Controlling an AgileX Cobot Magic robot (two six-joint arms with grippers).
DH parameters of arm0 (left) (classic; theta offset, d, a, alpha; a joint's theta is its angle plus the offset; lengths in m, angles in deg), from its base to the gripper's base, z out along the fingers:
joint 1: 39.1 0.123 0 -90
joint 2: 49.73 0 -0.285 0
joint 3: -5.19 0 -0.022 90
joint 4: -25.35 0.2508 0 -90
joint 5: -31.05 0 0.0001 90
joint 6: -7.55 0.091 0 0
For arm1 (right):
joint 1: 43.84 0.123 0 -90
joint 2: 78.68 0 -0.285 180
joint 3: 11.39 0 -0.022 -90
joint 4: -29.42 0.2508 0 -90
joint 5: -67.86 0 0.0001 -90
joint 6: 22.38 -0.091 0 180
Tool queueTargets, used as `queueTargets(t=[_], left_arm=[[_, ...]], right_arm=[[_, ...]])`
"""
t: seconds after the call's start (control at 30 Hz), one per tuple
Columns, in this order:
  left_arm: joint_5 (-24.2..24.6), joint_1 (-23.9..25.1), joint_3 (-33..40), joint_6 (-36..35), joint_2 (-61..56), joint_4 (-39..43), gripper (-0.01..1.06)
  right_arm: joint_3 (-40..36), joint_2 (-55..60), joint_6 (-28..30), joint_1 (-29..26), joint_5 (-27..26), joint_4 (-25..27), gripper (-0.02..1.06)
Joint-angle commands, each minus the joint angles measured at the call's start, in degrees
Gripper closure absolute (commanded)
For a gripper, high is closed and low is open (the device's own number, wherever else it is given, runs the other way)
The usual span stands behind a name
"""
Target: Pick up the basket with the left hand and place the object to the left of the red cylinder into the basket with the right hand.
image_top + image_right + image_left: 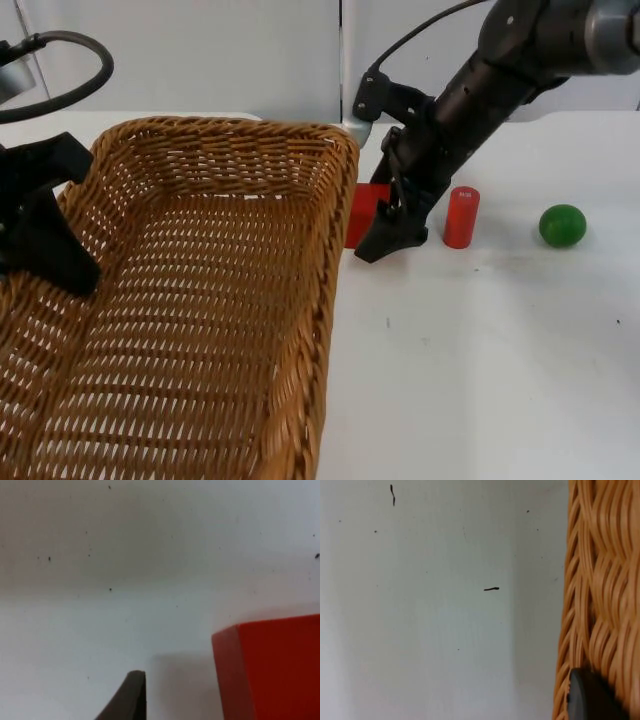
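The wicker basket (pixel 200 300) hangs lifted off the table and close to the top camera. My left gripper (pixel 45 245) is shut on its left rim (pixel 595 605), where a black fingertip (pixel 590 697) presses on the weave. A red block (pixel 363 213) lies just left of the red cylinder (pixel 461 216), partly hidden behind the basket's right rim. My right gripper (pixel 385 232) is low at the block's right side, open. In the right wrist view one fingertip (pixel 131 695) stands beside the red block (pixel 270 670), apart from it.
A green ball (pixel 562 225) rests to the right of the cylinder. The white table (pixel 480 360) stretches in front of the right arm. The grey partition wall (pixel 250 50) closes the back.
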Motion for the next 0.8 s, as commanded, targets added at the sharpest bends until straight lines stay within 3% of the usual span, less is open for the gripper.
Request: queueTargets(t=[0.0,0.1,0.23,0.27,0.37,0.4,0.43,0.53,0.77], left_arm=[[0.73,0.08,-0.51,-0.02,-0.65,-2.03,1.05],[0.73,0.08,-0.51,-0.02,-0.65,-2.03,1.05],[0.73,0.08,-0.51,-0.02,-0.65,-2.03,1.05],[0.73,0.08,-0.51,-0.02,-0.65,-2.03,1.05],[0.73,0.08,-0.51,-0.02,-0.65,-1.92,1.05],[0.73,0.08,-0.51,-0.02,-0.65,-1.92,1.05],[0.73,0.08,-0.51,-0.02,-0.65,-1.92,1.05],[0.73,0.08,-0.51,-0.02,-0.65,-1.92,1.05],[0.97,0.08,-0.51,-0.02,-0.65,-1.55,1.05]], right_arm=[[0.41,0.00,-0.27,0.17,0.01,-0.52,0.03],[0.41,0.00,-0.27,0.17,0.01,-0.52,0.10],[0.41,0.00,-0.54,0.17,-0.48,-0.52,0.31],[0.41,0.00,-0.54,0.17,-0.48,-0.52,0.31],[0.41,0.00,-0.87,0.17,-2.31,-2.26,0.55],[0.41,-0.41,-0.87,0.17,-2.40,-3.36,0.70],[0.41,-0.41,-0.87,0.17,-2.40,-3.36,0.70],[0.41,-2.03,-0.87,0.17,-2.23,-3.49,1.01],[0.41,-7.67,-1.74,0.17,-0.35,-3.49,1.05]])
